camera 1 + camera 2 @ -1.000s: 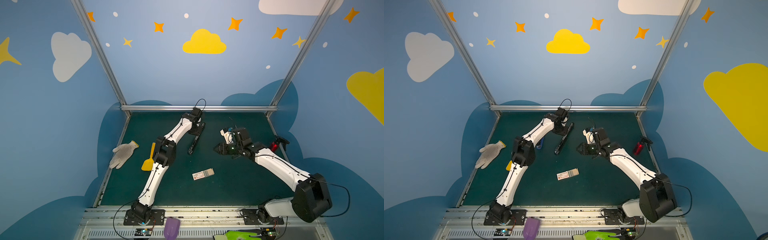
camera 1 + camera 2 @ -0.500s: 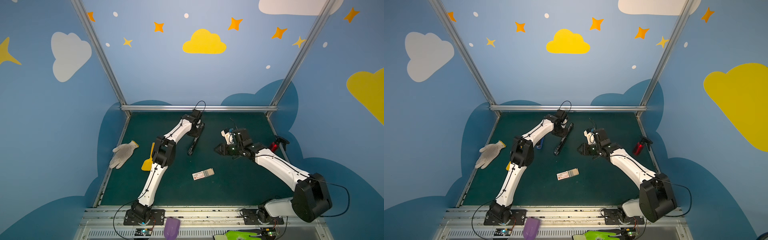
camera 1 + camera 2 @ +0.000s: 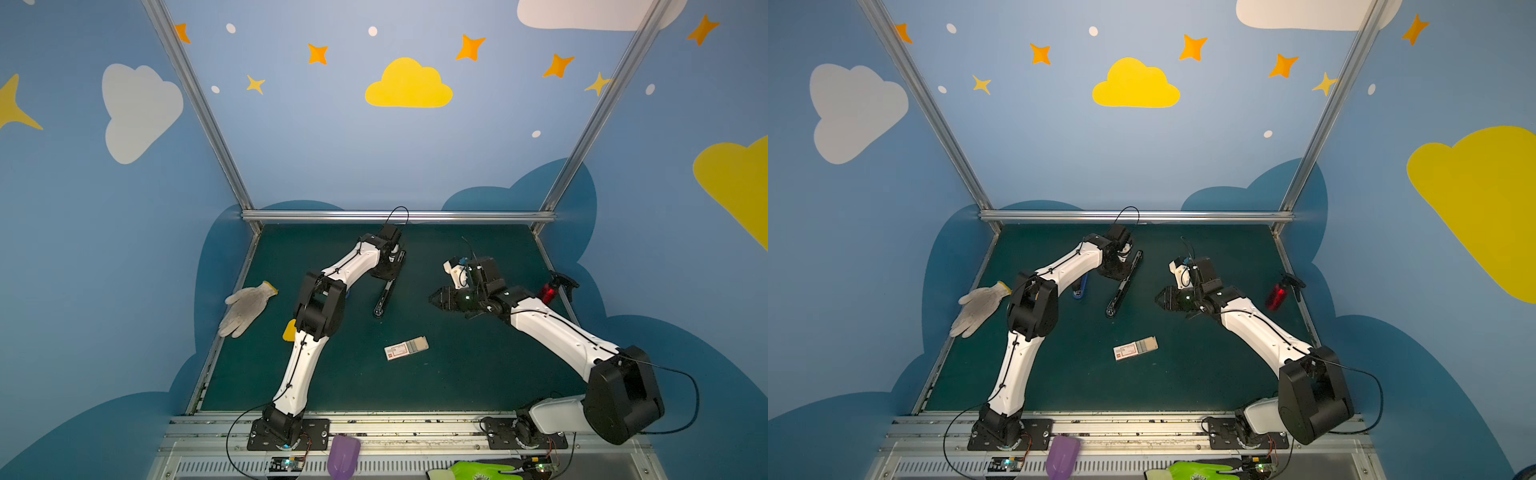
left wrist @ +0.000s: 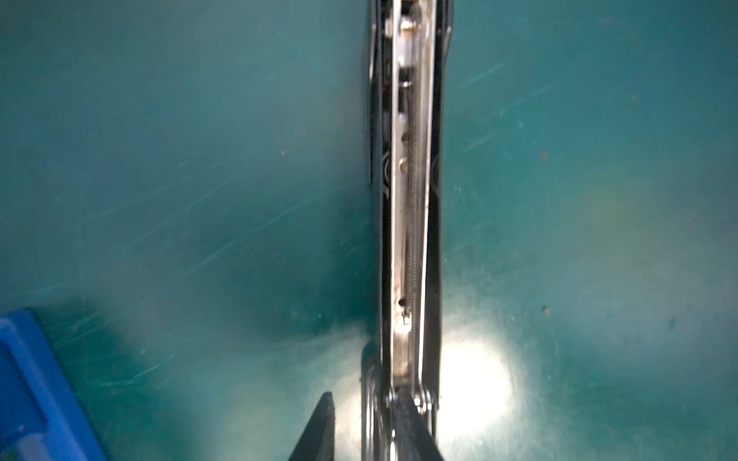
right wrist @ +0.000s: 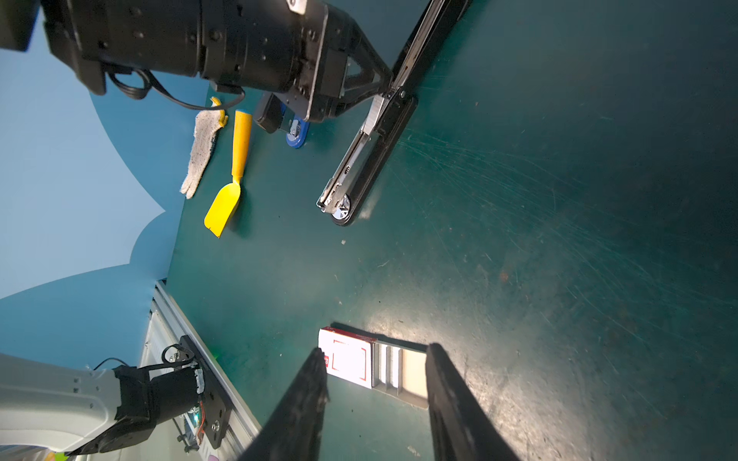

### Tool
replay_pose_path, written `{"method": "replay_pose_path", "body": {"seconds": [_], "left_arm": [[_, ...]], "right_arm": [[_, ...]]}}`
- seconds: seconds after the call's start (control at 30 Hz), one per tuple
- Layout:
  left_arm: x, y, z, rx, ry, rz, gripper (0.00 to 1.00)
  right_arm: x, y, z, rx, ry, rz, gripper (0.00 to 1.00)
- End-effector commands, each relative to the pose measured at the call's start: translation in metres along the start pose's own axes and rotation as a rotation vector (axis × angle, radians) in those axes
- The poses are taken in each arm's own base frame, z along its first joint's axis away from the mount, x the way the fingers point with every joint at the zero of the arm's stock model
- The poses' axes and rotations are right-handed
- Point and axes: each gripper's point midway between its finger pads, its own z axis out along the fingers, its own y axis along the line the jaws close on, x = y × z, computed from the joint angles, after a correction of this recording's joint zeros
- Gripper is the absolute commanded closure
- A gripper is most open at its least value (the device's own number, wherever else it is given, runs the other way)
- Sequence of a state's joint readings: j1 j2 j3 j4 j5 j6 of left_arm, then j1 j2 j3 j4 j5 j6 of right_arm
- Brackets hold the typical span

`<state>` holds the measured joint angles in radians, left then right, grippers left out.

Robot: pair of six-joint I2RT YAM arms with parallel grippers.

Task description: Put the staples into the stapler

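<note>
- the left gripper (image 4: pixel 365 395) is sitting at the hinge end of the long black stapler (image 4: pixel 409 199), which is lying opened out far back on the dark green mat (image 3: pixel 457 374).
- its 2 black fingers (image 4: pixel 319 431) are standing narrowly apart: 1 is lying over the hinge, the other is standing just beside the stapler with a strip of mat showing between. whether the stapler is being clamped cannot be told.
- the stapler's silvery magazine channel is facing up, with a thin spring running along it.
- the right gripper (image 5: pixel 375 349) is hovering above the mat, its fingers standing wide apart and holding nothing.
- the staples (image 5: pixel 389 367), in grey rows, are sitting in the tray of the small white sliding box with a red mark (image 3: pixel 406 348); the tray is showing partly slid out.
- the box is lying flat toward the front of the mat, between the 2 arms, well apart from the stapler and from both grippers.
- a white knit glove (image 3: pixel 247 307) and a yellow plastic scoop (image 5: pixel 231 175) are lying near the left edge of the mat; a blue object (image 3: pixel 1079 286) is lying just beside the left arm; a red bottle with a black trigger (image 3: pixel 548 293) is lying at the right edge.
</note>
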<state>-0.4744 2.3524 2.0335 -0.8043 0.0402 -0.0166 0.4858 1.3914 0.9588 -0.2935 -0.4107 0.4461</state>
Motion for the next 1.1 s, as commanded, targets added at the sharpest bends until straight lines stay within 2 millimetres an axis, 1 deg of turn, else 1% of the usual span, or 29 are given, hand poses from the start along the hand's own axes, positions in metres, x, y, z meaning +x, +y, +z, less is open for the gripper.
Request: {"method": "replay_pose_path", "body": {"seconds": [0.0,0.1,0.37,0.57,0.63,0.9,1.07], "left_arm": [[-0.007,-0.005,-0.018,0.010,-0.038,0.003,0.70],[-0.004,-0.005,-0.016,0.013,-0.030,0.003,0.69],[0.009,-0.003,-0.012,-0.004,-0.006,0.006,0.71],[0.014,-0.002,-0.025,-0.009,-0.035,-0.003,0.70],[0.017,-0.002,-0.025,-0.010,-0.032,-0.003,0.69],[0.038,0.003,-0.008,-0.030,0.020,-0.006,0.69],[0.045,0.007,-0.007,-0.049,0.040,-0.005,0.70]], "right_arm": [[0.000,0.000,0.001,-0.013,-0.004,0.004,0.58],[0.000,0.000,0.001,-0.016,-0.002,0.005,0.58],[0.000,-0.001,-0.001,-0.015,-0.003,0.005,0.58],[-0.001,0.000,0.002,-0.025,0.000,0.009,0.58],[0.000,0.000,0.002,-0.027,0.003,0.013,0.58],[0.000,-0.001,0.001,-0.030,0.001,0.016,0.58],[0.002,-0.002,-0.001,-0.029,-0.002,0.018,0.58]]}}
